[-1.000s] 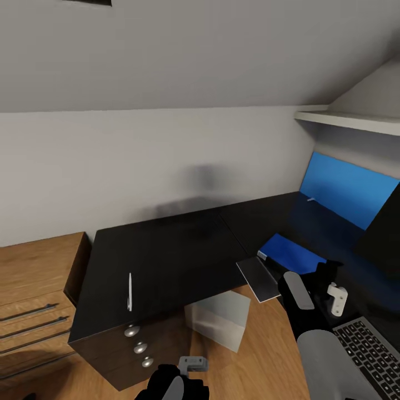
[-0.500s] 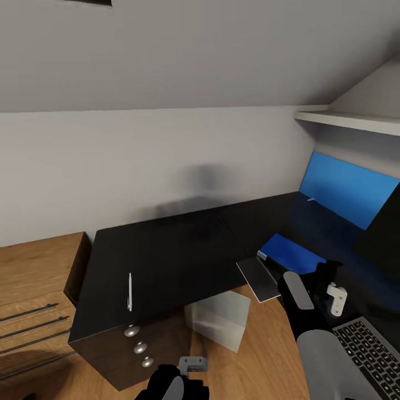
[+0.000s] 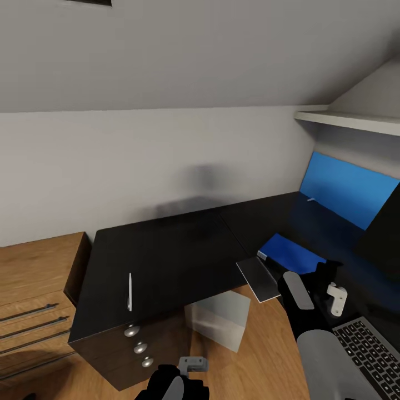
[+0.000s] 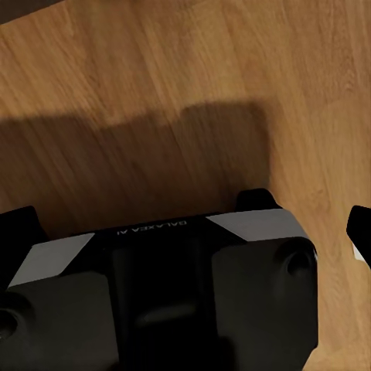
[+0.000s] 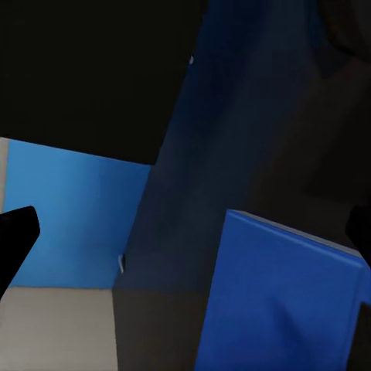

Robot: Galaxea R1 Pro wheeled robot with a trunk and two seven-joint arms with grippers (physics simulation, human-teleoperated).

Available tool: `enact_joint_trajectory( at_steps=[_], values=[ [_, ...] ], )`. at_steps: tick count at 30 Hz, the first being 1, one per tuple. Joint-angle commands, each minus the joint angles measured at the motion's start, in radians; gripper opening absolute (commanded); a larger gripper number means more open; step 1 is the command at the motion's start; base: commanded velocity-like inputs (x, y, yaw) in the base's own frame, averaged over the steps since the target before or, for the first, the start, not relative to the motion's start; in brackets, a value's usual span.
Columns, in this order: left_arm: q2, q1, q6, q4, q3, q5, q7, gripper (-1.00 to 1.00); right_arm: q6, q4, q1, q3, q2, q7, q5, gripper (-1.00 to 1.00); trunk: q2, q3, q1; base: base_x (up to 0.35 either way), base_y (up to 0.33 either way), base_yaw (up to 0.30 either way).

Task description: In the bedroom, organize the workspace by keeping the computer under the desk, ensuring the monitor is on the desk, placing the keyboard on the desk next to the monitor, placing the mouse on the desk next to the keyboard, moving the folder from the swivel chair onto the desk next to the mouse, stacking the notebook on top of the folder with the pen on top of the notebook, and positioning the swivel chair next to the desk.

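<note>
On the black desk [image 3: 166, 250] lie a white pen [image 3: 130, 291], a blue folder [image 3: 291, 253] and a grey notebook [image 3: 258, 278] that overhangs the front edge. The keyboard [image 3: 369, 350] lies at the lower right, below the dark monitor [image 3: 383, 228]. The light grey computer [image 3: 219, 319] stands under the desk. My right gripper [image 3: 326, 276] hovers just right of the folder; in the right wrist view it [image 5: 188, 228] is open above the folder [image 5: 286, 301]. My left gripper [image 4: 188, 228] is open over bare wooden floor, low in the head view [image 3: 183, 378]. Mouse and swivel chair are out of view.
A dark cabinet with round knobs [image 3: 133, 344] stands under the desk's left end. A wooden drawer chest [image 3: 33, 300] is further left. The blue back panel [image 3: 347, 191] and a white shelf [image 3: 344, 119] bound the right side. Wooden floor [image 3: 266, 355] lies between arms.
</note>
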State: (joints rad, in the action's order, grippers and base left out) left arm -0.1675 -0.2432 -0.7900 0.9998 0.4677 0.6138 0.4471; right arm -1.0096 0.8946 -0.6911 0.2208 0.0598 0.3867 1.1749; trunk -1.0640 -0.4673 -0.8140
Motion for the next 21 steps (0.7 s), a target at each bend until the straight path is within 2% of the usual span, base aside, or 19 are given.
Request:
enact_joint_trajectory(
  at_steps=[1,17,21],
  values=[
    [0.0,-0.001,-0.002,0.001,0.002,0.011,0.01,1.0,0.0,0.001,-0.001,0.002,0.001,0.009,-0.007,1.0,-0.001,-0.001,0.0,0.0,0.0,0.0],
    [0.002,-0.001,0.0,0.001,0.0,0.011,0.01,1.0,-0.001,0.003,-0.001,0.002,0.0,0.009,-0.008,1.0,-0.001,-0.001,0.0,-0.003,0.0,0.0],
    [0.002,-0.001,0.0,0.001,0.0,0.011,0.01,1.0,-0.001,0.003,-0.001,0.002,0.0,0.009,-0.008,1.0,-0.001,-0.001,0.0,-0.184,0.0,0.0]
  ],
)
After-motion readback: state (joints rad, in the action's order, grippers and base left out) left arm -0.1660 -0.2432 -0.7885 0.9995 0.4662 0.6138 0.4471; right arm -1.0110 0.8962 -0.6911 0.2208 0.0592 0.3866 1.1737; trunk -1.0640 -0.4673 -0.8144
